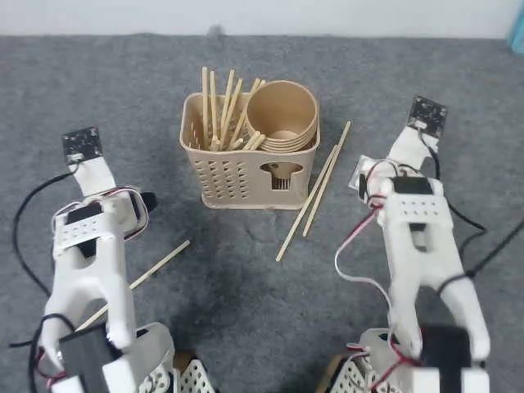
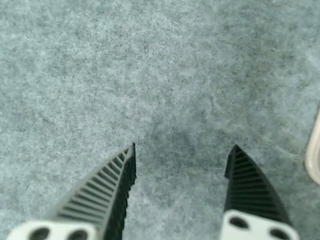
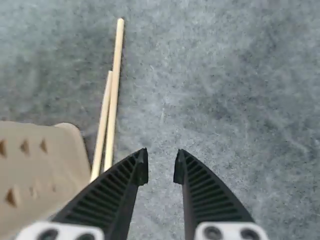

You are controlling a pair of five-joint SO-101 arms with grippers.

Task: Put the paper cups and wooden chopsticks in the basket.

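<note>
A beige perforated basket (image 1: 237, 176) stands at the middle of the grey carpet. It holds a stack of paper cups (image 1: 282, 115) and several upright wooden chopsticks (image 1: 219, 106). Two chopsticks (image 1: 315, 192) lie side by side on the carpet just right of the basket, and they run past the basket's corner (image 3: 35, 170) as chopsticks (image 3: 112, 100) in the right wrist view. A single chopstick (image 1: 155, 268) lies at the left, its near end under the left arm. My left gripper (image 2: 184, 150) is wide open over bare carpet. My right gripper (image 3: 161, 155) is narrowly open and holds nothing, beside the two chopsticks.
The basket's rim (image 2: 315, 155) shows at the edge of the left wrist view. Grey carpet covers the whole table. Black cables trail from both arms near the front corners.
</note>
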